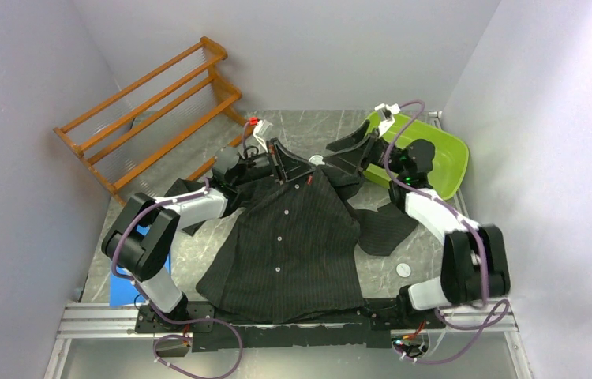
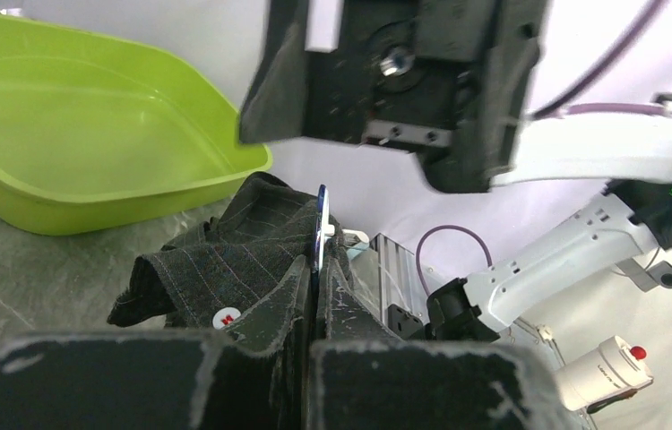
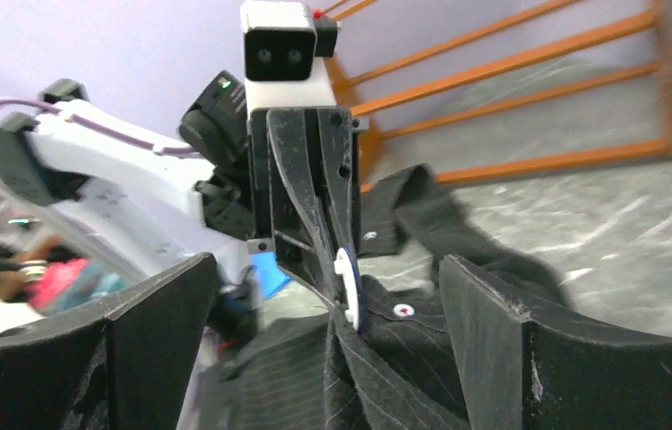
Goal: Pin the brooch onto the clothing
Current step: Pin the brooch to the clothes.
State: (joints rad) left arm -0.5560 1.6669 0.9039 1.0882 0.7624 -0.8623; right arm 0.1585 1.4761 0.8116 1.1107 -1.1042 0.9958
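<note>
Black with thin pale stripes, the long-sleeved button-up shirt (image 1: 293, 245) lies front up on the grey stone-look table (image 1: 380, 272), with its collar at the far end. The small round brooch with a white face and a bluish edge (image 2: 320, 224) is up by the collar. It stands on its thin edge against a bunched-up fold of the cloth. The left gripper (image 2: 315, 269) is squeezed tight on the brooch and the fold together. The right gripper (image 1: 346, 152) is just beside it with its two fingers spread wide, and it holds nothing. So I think the job is close to its end, because the brooch is at the shirt and pressed to it. What is left is to make sure the pin is through the cloth, and then to let go. The pin itself cannot be seen, because the left fingers cover the back of the brooch. So I cannot tell if it is hooked in the cloth or only squeezed against it. From above, the brooch is easy to pick out. A little white round thing (image 1: 404, 270) lies on the table near the right arm, and I cannot tell what it is.
</note>
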